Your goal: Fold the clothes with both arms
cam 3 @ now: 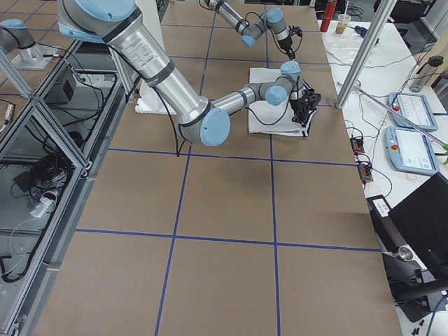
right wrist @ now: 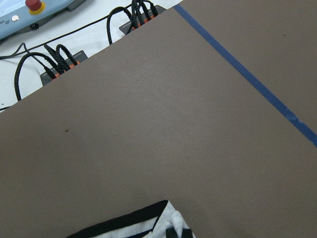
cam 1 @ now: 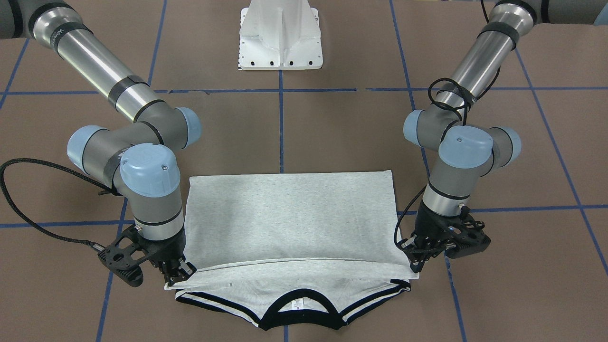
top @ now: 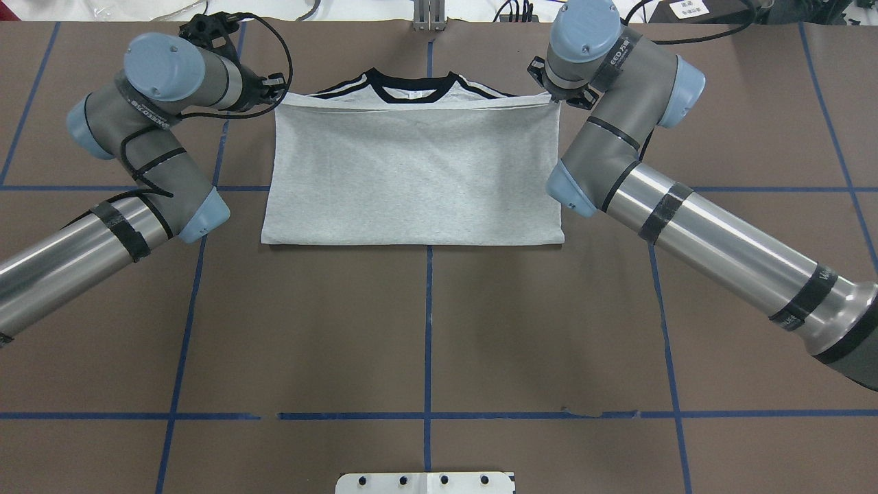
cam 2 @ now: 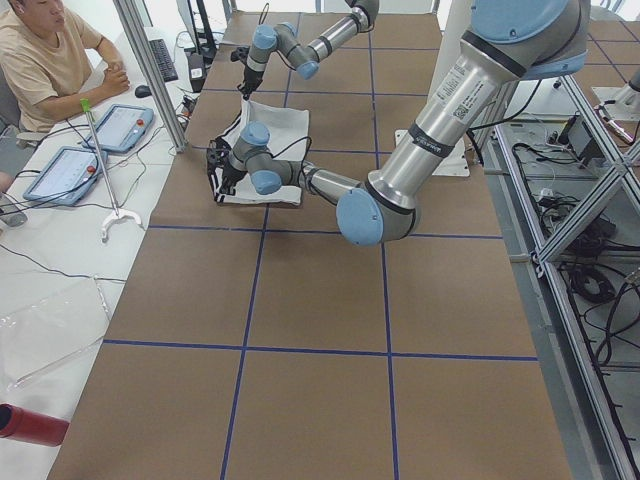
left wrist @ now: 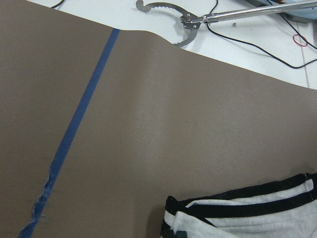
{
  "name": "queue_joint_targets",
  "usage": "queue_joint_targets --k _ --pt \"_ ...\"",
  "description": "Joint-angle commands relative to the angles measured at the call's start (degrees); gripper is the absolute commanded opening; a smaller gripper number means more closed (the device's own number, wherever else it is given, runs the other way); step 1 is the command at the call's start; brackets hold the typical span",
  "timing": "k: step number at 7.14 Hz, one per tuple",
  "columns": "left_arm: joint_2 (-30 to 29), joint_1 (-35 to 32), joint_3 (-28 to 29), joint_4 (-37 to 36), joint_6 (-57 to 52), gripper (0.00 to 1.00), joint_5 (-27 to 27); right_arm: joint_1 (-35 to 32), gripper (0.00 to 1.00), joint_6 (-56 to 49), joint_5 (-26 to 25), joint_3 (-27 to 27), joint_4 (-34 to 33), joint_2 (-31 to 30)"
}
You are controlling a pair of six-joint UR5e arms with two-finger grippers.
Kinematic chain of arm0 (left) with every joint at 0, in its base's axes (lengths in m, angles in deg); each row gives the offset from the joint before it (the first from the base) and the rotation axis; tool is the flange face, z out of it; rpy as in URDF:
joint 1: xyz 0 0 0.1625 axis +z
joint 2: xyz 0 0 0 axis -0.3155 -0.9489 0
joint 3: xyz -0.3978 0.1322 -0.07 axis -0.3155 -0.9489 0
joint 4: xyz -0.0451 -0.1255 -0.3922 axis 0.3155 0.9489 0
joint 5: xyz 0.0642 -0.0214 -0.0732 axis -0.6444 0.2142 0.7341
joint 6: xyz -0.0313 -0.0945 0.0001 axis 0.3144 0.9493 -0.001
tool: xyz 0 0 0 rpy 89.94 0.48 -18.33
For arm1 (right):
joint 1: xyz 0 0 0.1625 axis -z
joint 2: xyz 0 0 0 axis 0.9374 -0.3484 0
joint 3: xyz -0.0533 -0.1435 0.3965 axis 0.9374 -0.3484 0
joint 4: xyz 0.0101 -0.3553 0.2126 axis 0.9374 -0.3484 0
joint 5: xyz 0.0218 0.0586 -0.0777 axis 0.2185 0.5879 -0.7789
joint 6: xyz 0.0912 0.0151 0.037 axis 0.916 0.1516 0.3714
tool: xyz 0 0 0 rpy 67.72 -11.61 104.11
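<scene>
Brown table [cam 1: 332, 133] with blue tape lines [cam 1: 281, 123] carries the folded T-shirt [cam 1: 289, 213] near its edge far from the robot. There the left gripper [cam 1: 414, 260] and the right gripper [cam 1: 179, 273] each pinch an upper-layer corner.

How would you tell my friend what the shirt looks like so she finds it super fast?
Find the big brown table with blue tape lines, then look between the left arm and the right arm. There lies the T-shirt, folded over. It is the only cloth: speckled light grey, with a black collar and black stripes peeking out.
</scene>
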Motion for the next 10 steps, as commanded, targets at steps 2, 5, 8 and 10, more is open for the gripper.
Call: queue_joint_targets --k 2,5,8,10 --pt "0.0 -0.6 0.3 0.7 0.4 0.43 0.4 -0.7 0.79 -0.2 -0.2 -0.8 0.6 0.4" --pt "0.1 -1.6 -0.1 1.0 0.4 0.44 3.5 1.4 0.9 4.0 5.3 13.4 0.3 -8.4" --pt "0.5 -1.6 -0.2 1.0 0.4 0.46 3.5 8.9 0.9 14.1 5.0 31.4 0.4 -22.8" --pt "0.7 -1.6 -0.3 1.0 0.4 0.46 3.5 12.2 0.91 17.8 3.9 33.9 0.9 -26.2"
